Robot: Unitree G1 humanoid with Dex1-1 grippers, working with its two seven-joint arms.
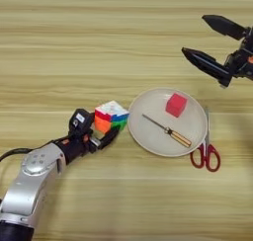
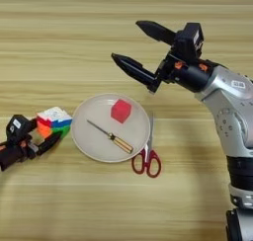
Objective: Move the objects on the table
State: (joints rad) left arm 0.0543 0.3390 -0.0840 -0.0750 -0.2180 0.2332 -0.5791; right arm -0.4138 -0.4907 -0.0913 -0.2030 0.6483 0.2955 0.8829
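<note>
While the tabletop [image 1: 59, 47] is carrying the plate [image 2: 94, 148] with the red cube [image 2: 121, 110], the right gripper [image 2: 129, 43] is hovering above, fingers wide. The left gripper [image 1: 101, 124], fingers more than half open around the puzzle cube [image 1: 111, 115] beside the plate's rim, should be squeezing opposite faces squarely.

Left claw [image 1: 105, 130] around puzzle cube [image 1: 111, 116]

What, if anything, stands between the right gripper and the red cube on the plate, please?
Nothing visible does. The right gripper hangs open above the table beyond the plate, and the red cube sits exposed on it; the screwdriver lies on the cube's near side.
</note>
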